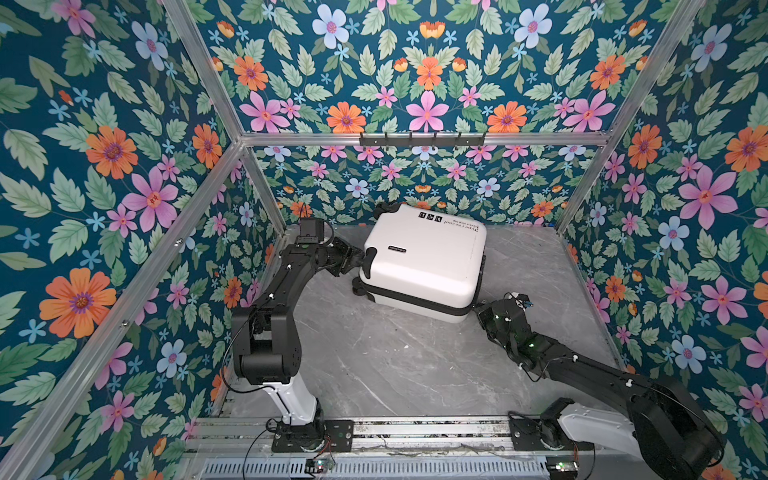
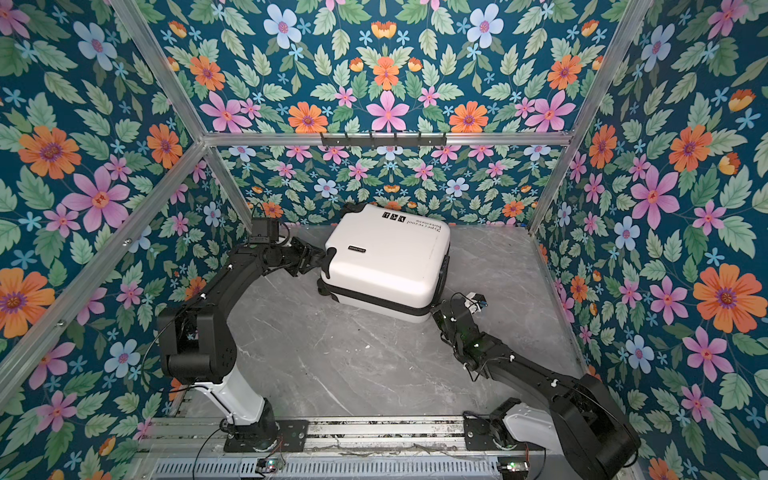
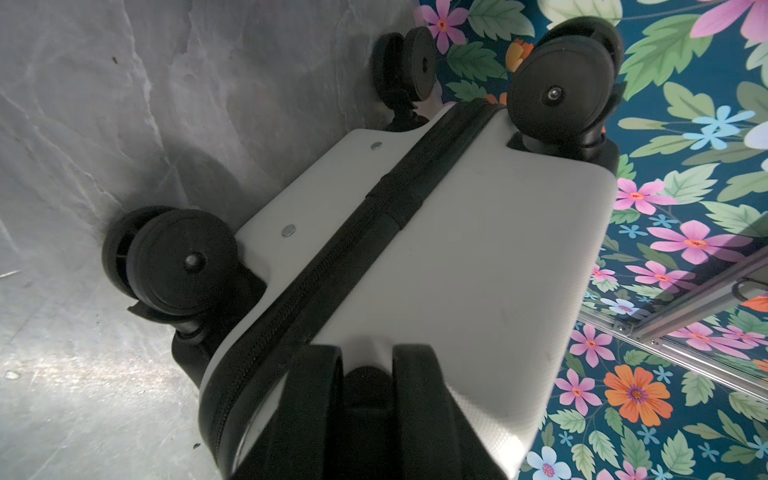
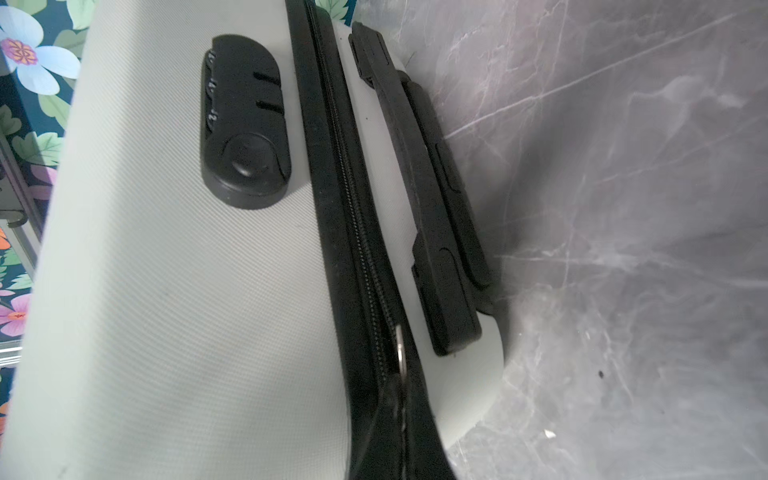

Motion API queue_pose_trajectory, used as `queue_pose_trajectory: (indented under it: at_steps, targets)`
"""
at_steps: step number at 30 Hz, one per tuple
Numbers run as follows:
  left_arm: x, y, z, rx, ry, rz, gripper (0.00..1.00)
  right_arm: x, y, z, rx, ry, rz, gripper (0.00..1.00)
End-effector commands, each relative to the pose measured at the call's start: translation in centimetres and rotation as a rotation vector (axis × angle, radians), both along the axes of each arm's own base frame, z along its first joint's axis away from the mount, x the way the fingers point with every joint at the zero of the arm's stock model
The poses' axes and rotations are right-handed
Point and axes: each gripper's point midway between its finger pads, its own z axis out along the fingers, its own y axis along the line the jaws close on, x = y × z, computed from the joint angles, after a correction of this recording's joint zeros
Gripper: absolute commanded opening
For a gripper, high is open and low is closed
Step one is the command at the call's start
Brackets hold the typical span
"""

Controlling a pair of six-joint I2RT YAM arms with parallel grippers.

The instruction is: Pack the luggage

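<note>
Pretty sure this is a robotics lab test cell, not anyone's home. There's a bare aluminium frame (image 1: 291, 138) holding printed floral wall panels (image 1: 104, 166) and a marble-look tabletop (image 1: 395, 361). The left arm (image 1: 270, 299) and right arm (image 1: 590, 365) are bolted to a slotted rail (image 1: 415, 432), with an exposed circuit board (image 1: 319, 464) nearby. The black bar (image 1: 422, 139) up top is maybe a hook rack, hard to tell.

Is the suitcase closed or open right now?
Closed. The suitcase lies flat, with no gap along its zipper where visible. Past the pull, cannot tell.
</note>
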Motion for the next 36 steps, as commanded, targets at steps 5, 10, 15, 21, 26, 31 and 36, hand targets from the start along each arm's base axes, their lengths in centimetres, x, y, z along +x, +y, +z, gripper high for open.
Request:
queue_pose_trajectory:
  at_steps: [5,10,15,21,26,31,36]
  targets:
    - [1.8,1.8,2.5,0.166,-0.182,-0.032,0.0,1.1,2.5,1.2,-0.025,-0.072,0.131,0.0]
    - [1.0,3.6,4.0,0.284,-0.164,-0.003,0.59,-0.4,4.4,0.6,-0.007,-0.098,0.202,0.0]
    - [-0.7,5.4,6.5,0.426,-0.178,0.046,0.71,-1.8,6.7,0.5,0.005,-0.115,0.262,0.0]
    - [-3.5,3.6,9.0,0.51,-0.213,0.033,0.74,-2.8,10.2,0.4,0.03,-0.123,0.33,0.0]
    - [-7.4,-3.1,8.6,0.54,-0.214,-0.102,0.73,-3.7,13.6,0.6,0.074,-0.132,0.402,0.0]
    - [-12.7,-10.4,8.3,0.488,-0.204,-0.232,0.7,-4.8,16.2,-0.8,0.129,-0.097,0.446,0.0]
    - [-15.2,-16.5,10.2,0.422,-0.27,-0.317,0.69,-4.6,15.4,-3.5,0.243,-0.089,0.358,0.0]
